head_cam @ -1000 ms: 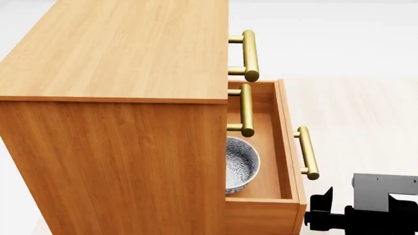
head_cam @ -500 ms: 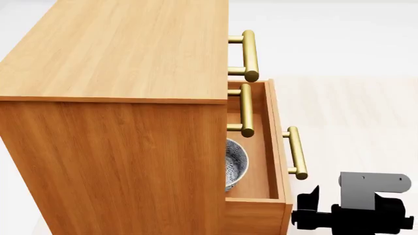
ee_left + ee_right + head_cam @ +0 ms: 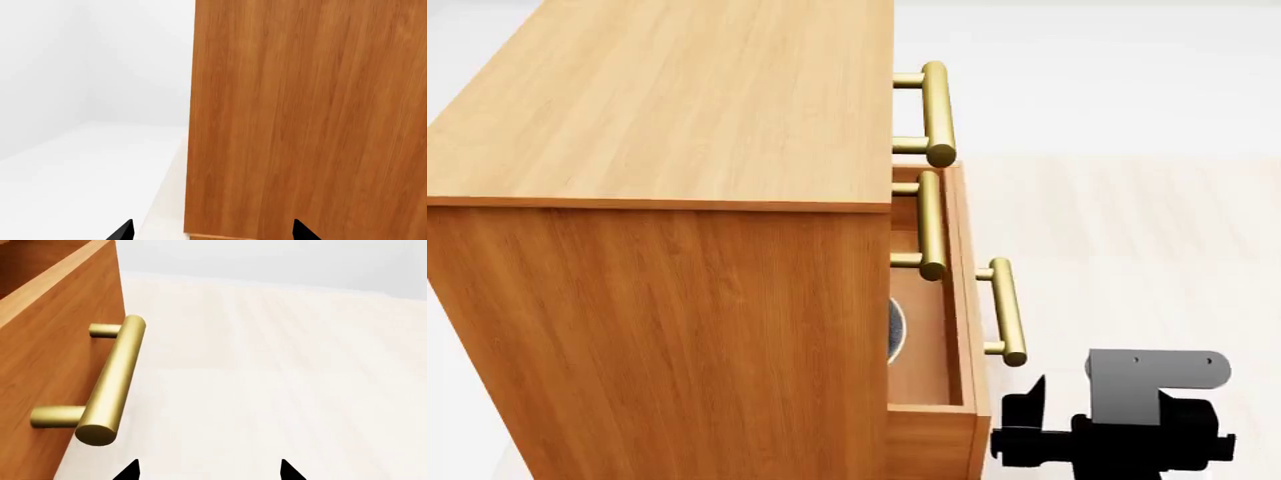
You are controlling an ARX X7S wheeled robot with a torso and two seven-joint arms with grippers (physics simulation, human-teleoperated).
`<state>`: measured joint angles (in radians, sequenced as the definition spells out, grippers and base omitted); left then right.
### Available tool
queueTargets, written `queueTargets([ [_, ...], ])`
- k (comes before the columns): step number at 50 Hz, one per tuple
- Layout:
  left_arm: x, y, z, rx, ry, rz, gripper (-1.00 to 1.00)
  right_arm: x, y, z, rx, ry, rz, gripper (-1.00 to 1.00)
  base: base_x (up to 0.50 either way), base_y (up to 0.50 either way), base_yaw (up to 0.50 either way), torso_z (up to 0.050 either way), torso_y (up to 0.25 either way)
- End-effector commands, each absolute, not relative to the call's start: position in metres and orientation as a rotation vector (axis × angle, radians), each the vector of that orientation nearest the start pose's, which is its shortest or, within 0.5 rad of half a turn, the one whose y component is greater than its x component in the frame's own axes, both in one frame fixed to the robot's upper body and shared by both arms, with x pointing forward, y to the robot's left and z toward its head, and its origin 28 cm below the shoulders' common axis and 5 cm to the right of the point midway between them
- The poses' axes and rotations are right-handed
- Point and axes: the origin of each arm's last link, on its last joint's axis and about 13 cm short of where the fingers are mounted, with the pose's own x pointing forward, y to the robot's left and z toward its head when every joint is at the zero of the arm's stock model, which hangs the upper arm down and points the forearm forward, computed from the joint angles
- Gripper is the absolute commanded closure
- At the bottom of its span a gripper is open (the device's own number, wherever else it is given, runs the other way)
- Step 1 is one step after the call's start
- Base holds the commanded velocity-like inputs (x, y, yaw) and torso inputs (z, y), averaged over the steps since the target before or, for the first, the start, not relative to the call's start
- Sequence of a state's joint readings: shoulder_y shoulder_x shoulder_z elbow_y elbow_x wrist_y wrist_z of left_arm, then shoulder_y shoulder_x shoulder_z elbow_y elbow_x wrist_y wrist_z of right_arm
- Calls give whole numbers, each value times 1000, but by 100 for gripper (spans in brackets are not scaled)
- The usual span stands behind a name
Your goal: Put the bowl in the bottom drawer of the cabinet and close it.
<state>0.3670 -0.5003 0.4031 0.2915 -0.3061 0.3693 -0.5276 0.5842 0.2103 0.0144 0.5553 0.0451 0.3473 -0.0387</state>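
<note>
The cabinet (image 3: pixel 667 110) fills the left of the head view. Its bottom drawer (image 3: pixel 966 300) stands a little way out, with its brass handle (image 3: pixel 1004 310) facing right. Only a thin sliver of the bowl (image 3: pixel 894 330) shows inside, under the cabinet's edge. My right gripper (image 3: pixel 1021 425) is just off the drawer front's near end, below the handle; I cannot tell whether it touches. In the right wrist view the right gripper (image 3: pixel 208 472) is open and empty, with the handle (image 3: pixel 113 380) beside it. In its own wrist view my left gripper (image 3: pixel 212 232) is open, facing the cabinet's side (image 3: pixel 300 120).
Two upper brass handles (image 3: pixel 937 100) (image 3: pixel 930 225) stick out above the bottom drawer. Pale wood-grain floor (image 3: pixel 1134 250) stretches to the right of the cabinet. A white floor and wall (image 3: pixel 80 100) lie past the cabinet's side.
The bottom drawer has slid in toward the cabinet, hiding most of the bowl. My right gripper has moved left along with the drawer front.
</note>
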Motion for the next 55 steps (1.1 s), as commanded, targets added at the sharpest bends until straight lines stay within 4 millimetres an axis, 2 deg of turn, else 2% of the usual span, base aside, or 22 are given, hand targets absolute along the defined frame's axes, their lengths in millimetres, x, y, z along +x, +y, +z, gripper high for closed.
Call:
queueTargets([
  [1,108,221,22,-79,-91,30,-100,321,-164,35,-81,332,-65,-100,0,0,0,0,0],
  [6,107,221,22,-79,-91,29,-100,322,-160,36,-66,332,-52,-100,0,0,0,0,0],
  [9,108,221,30,-79,-91,30,-100,322,-158,37,-65,326,-47,-100,0,0,0,0,0],
  [10,108,221,26,-79,-91,29,-100,323,-157,37,-65,326,-46,-100,0,0,0,0,0],
  [13,109,221,31,-79,-91,30,-100,324,-155,38,-64,323,-42,-100,0,0,0,0,0],
  [36,108,220,31,-82,-92,28,-100,328,-144,36,-41,324,-29,-100,0,0,0,0,0],
  [38,108,220,24,-82,-91,28,-100,328,-143,36,-39,323,-27,-100,0,0,0,0,0],
  [41,108,220,32,-81,-91,27,-100,328,-141,36,-32,325,-26,-100,0,0,0,0,0],
  [55,109,221,30,-80,-91,28,-100,332,-129,40,-23,321,2,-100,0,0,0,0,0],
])
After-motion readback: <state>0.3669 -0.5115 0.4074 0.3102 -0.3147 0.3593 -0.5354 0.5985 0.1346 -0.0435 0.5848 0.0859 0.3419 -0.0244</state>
